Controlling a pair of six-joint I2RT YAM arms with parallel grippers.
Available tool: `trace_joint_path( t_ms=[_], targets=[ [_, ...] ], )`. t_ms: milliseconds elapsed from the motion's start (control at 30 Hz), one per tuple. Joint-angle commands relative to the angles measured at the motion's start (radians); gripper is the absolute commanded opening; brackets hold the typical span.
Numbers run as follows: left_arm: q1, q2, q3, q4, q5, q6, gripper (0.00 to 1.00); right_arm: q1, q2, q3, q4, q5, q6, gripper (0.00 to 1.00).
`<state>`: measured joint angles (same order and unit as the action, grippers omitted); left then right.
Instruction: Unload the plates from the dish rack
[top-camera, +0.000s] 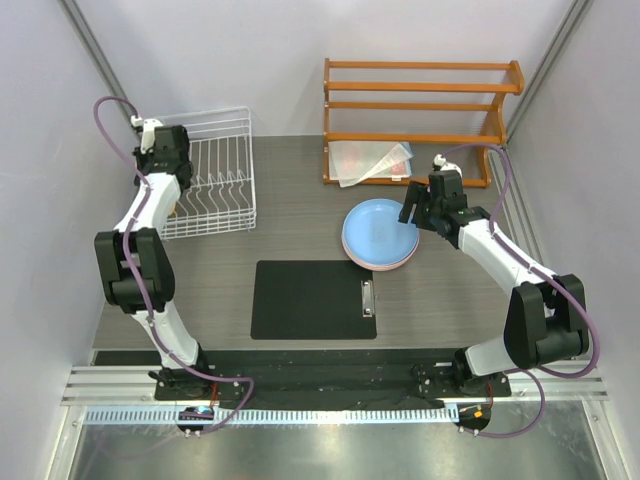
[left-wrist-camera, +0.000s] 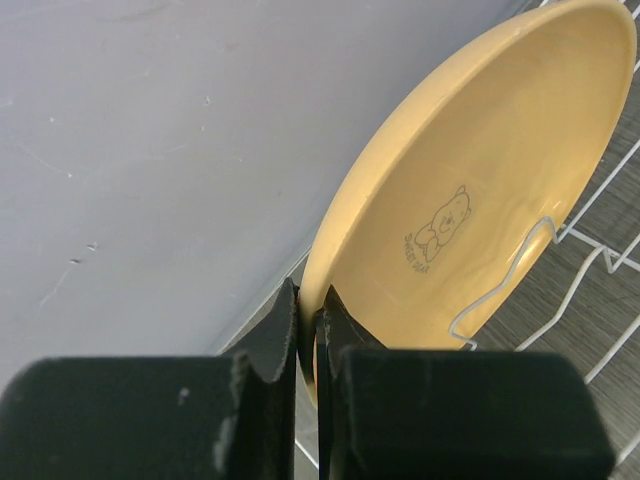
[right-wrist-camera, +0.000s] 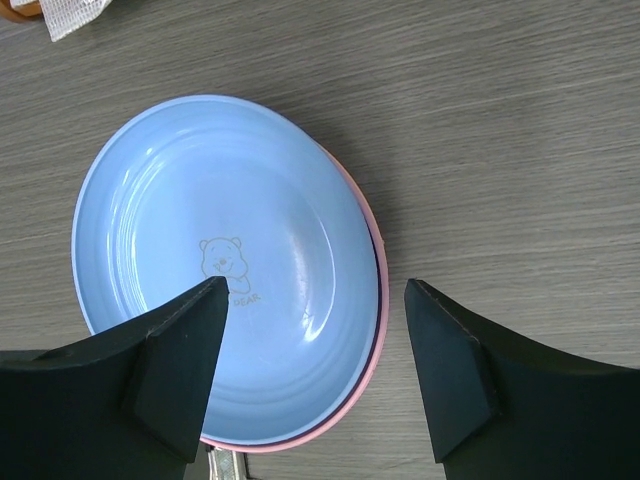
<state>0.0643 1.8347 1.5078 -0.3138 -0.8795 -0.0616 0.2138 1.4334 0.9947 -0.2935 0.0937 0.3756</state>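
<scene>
An orange-yellow plate (left-wrist-camera: 470, 210) stands on edge in the white wire dish rack (top-camera: 215, 175), leaning between its prongs (left-wrist-camera: 510, 280) close to the left wall. My left gripper (left-wrist-camera: 310, 320) is shut on this plate's upper rim, one finger on each face. In the top view the left gripper (top-camera: 178, 190) sits at the rack's left end and hides most of the plate. A light blue plate (right-wrist-camera: 220, 260) lies on top of a stack (top-camera: 380, 235) on the table, with a pink plate's rim (right-wrist-camera: 370, 330) showing under it. My right gripper (right-wrist-camera: 315, 290) hovers open over the stack's right edge, holding nothing.
A flat black clipboard (top-camera: 312, 298) lies on the table in front of the stack. An orange wooden shelf (top-camera: 420, 110) stands at the back right with a clear packet (top-camera: 372, 160) at its foot. The grey wall (left-wrist-camera: 150, 150) runs right beside the rack.
</scene>
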Motion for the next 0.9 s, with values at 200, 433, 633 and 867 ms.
trace_joint_path(
  t_ms=[200, 433, 633, 867],
  targets=[
    [-0.098, -0.147, 0.017, 0.202, -0.117, 0.127, 0.00, -0.004, -0.065, -0.019, 0.033, -0.026, 0.002, 0.78],
    [-0.104, -0.147, -0.008, 0.242, -0.174, 0.175, 0.00, -0.004, -0.108, -0.039, 0.019, -0.035, 0.006, 0.78],
    [-0.104, -0.104, -0.021, 0.280, -0.188, 0.206, 0.00, -0.002, -0.126, -0.050, 0.014, -0.031, 0.008, 0.78],
    [-0.104, -0.010, -0.024, 0.343, -0.226, 0.261, 0.00, -0.004, -0.105, -0.045, 0.014, -0.038, 0.006, 0.79]
  ],
)
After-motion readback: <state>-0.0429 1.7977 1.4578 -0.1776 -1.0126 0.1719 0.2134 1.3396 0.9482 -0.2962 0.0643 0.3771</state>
